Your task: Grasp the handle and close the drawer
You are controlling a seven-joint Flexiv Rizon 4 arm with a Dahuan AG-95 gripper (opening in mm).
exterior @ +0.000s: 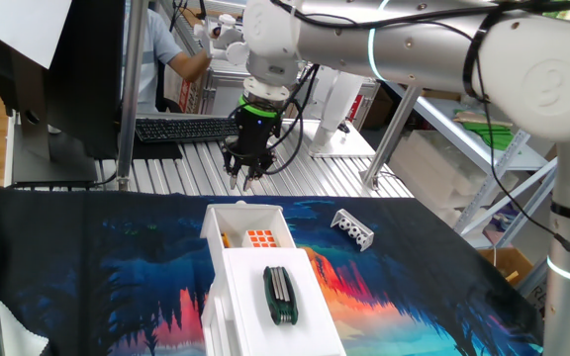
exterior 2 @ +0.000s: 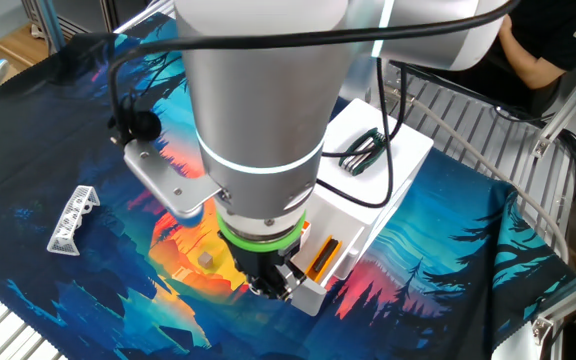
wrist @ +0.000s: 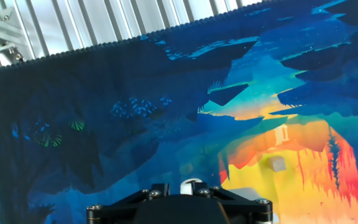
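The white drawer [exterior: 250, 232] stands pulled out from the white box unit [exterior: 265, 316] and holds an orange cube [exterior: 260, 238]. Its small white handle [exterior: 242, 204] projects from the front panel. My gripper [exterior: 243, 184] points down just above the handle, fingers a narrow gap apart and holding nothing. In the hand view the handle [wrist: 188, 185] shows as a white tab between my fingertips. In the other fixed view my gripper [exterior 2: 268, 287] is beside the drawer's front [exterior 2: 308, 292], and the arm hides the handle.
A dark green multi-tool [exterior: 278, 294] lies on top of the box. A grey-white perforated block [exterior: 352, 228] lies on the printed cloth to the right. A small pale cube [wrist: 278, 163] sits on the cloth. The metal table with a keyboard [exterior: 181, 130] lies behind.
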